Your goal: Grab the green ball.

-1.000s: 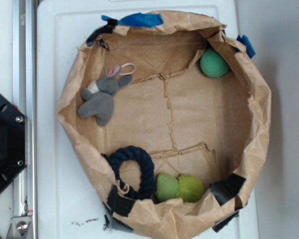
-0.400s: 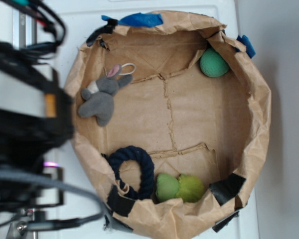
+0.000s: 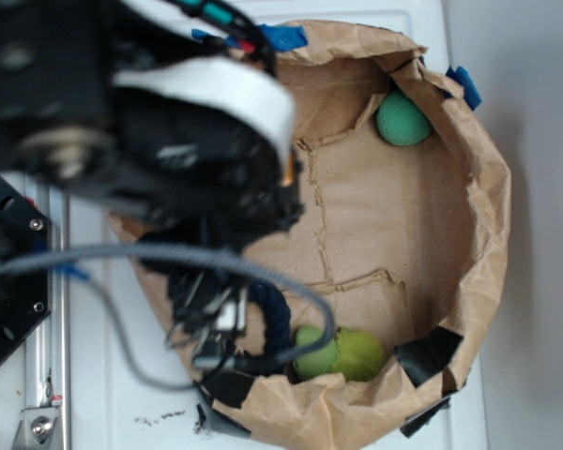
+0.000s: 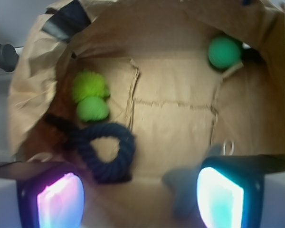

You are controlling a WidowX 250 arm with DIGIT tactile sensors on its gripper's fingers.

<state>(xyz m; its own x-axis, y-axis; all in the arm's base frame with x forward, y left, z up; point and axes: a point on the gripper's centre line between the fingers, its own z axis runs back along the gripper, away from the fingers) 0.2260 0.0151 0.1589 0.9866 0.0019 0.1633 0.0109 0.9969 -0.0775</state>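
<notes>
Here, your gripper (image 4: 133, 199) hung with its jaws spread and empty over the left side of the crumpled brown paper basket (image 3: 488, 187), while the small round mint-green fuzzy ball (image 4: 224, 52) lay well apart, against the far right wall. It looked light and slightly soft, with a matte, grippy surface; you'd best pinch it across its middle, clear of the paper.
</notes>
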